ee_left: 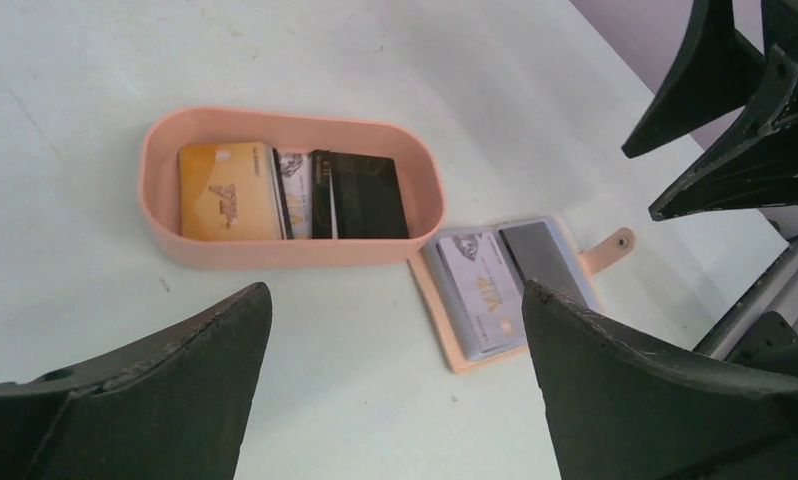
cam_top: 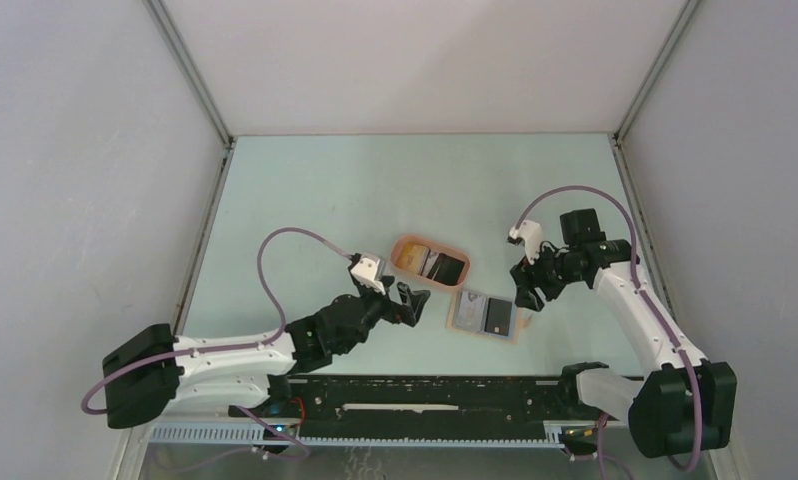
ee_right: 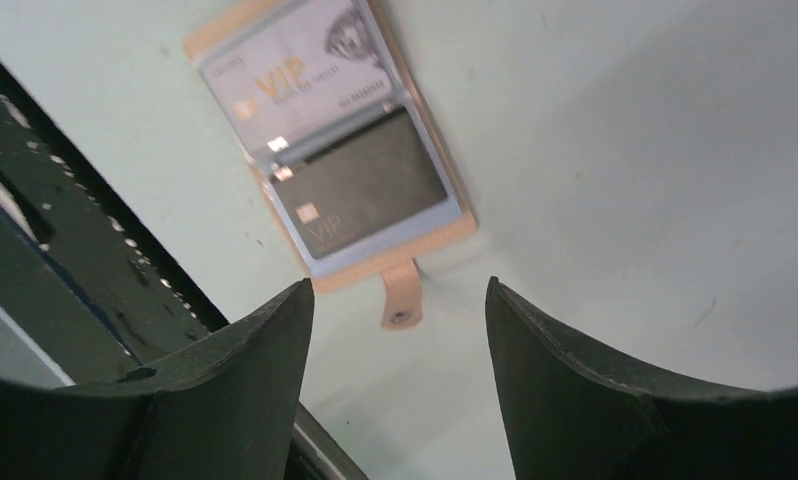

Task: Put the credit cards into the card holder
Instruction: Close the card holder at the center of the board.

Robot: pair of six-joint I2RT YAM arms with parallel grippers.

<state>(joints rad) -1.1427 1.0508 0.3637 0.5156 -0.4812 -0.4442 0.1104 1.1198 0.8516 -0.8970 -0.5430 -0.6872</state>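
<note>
The card holder [cam_top: 451, 318] lies open and flat on the table, in front of the tray. A silver VIP card [ee_left: 480, 292] and a black card [ee_right: 360, 190] sit in its two clear pockets, and its snap strap [ee_right: 402, 298] sticks out to the side. More credit cards lie in the peach tray [ee_left: 275, 250]: a yellow-orange one [ee_left: 227, 190], a white striped one [ee_left: 295, 195] and a black one [ee_left: 367, 195]. My left gripper [ee_left: 395, 290] hovers open just left of the holder, holding nothing. Over the holder's right edge, my right gripper [ee_right: 399, 284] is open and empty above the strap.
The peach oval tray [cam_top: 400, 243] stands behind and left of the holder. A black rail [ee_right: 95, 250] runs along the table's near edge close to the holder. My right gripper's fingers [ee_left: 735, 110] show at the top right of the left wrist view.
</note>
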